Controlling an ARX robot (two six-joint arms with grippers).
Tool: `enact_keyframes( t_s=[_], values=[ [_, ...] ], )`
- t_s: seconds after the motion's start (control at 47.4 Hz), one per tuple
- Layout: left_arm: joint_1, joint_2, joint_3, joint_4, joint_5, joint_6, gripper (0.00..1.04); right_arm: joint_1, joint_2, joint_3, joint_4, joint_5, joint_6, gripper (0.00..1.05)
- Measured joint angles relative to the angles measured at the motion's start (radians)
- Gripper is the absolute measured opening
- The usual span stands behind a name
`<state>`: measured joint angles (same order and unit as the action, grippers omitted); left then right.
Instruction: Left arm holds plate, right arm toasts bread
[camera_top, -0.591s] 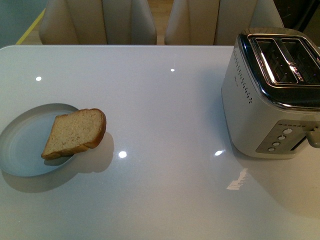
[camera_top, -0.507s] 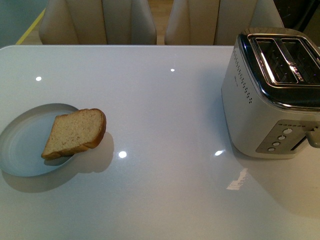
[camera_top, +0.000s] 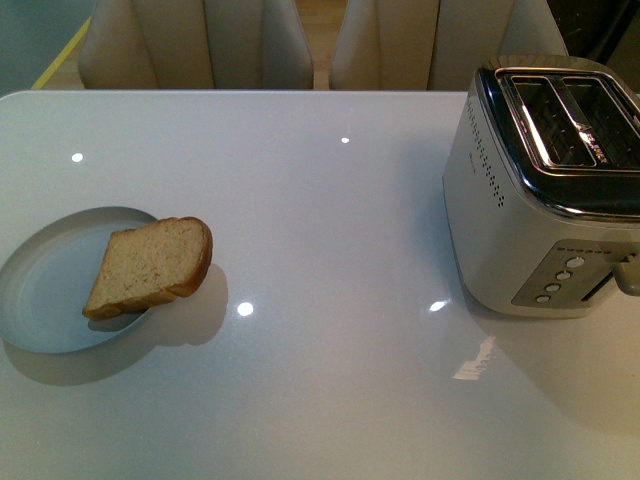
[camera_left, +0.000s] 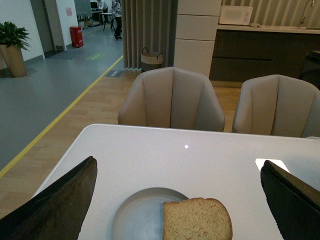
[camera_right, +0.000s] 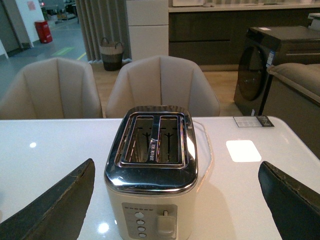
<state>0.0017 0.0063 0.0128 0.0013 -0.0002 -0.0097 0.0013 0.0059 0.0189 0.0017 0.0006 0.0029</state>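
Grippers are being held wide open and empty: the left gripper (camera_left: 178, 162) facing the plate (camera_left: 135, 215), the right gripper (camera_right: 176, 165) facing the toaster (camera_right: 150, 200). 1 bread slice (camera_top: 150, 265) is being propped across the plate's rim.

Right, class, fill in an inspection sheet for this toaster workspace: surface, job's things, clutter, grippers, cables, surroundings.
Surface: glossy white table, lamp reflections.
Job's things: bread on the plate, overhanging its rim toward the toaster; toaster slots empty.
Clutter: nothing seen.
Grippers: left gripper and right gripper open, holding nothing.
Cables: white cord on the table beside the toaster.
Surroundings: two beige chairs behind the table; wicker basket by a pillar.
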Motion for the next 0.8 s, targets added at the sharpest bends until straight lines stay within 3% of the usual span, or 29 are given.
enact_keyframes(
  t_s=[0.042,0.084,0.127,0.169,0.295,0.443,0.549,0.612,0.802],
  values=[
    [0.006,0.033,0.028,-0.077,0.031,-0.022,0.98,0.000,0.000,0.000,0.000,0.000,0.000,0.96],
    [0.013,0.190,0.141,-0.333,0.077,-0.076,0.97,0.000,0.000,0.000,0.000,0.000,0.000,0.96],
    [0.015,0.281,0.191,-0.459,0.085,-0.101,0.97,0.000,0.000,0.000,0.000,-0.001,0.000,0.96],
    [0.019,0.327,0.208,-0.530,0.091,-0.123,0.97,0.000,0.000,0.000,0.000,0.000,0.000,0.96],
    [0.024,0.364,0.229,-0.536,0.108,-0.141,0.97,0.000,0.000,0.000,0.000,0.000,0.000,0.96],
    [0.072,0.441,0.267,-0.457,0.164,-0.133,0.97,0.000,0.000,0.000,0.000,0.000,0.000,0.96],
    [0.150,0.588,0.282,-0.327,0.259,-0.122,0.97,0.000,0.000,0.000,0.000,0.000,0.000,0.96],
    [0.213,0.747,0.290,-0.188,0.333,-0.112,0.97,0.000,0.000,0.000,0.000,0.000,0.000,0.96],
    [0.341,1.197,0.333,0.176,0.377,-0.099,0.97,0.000,0.000,0.000,0.000,0.000,0.000,0.96]
  ],
)
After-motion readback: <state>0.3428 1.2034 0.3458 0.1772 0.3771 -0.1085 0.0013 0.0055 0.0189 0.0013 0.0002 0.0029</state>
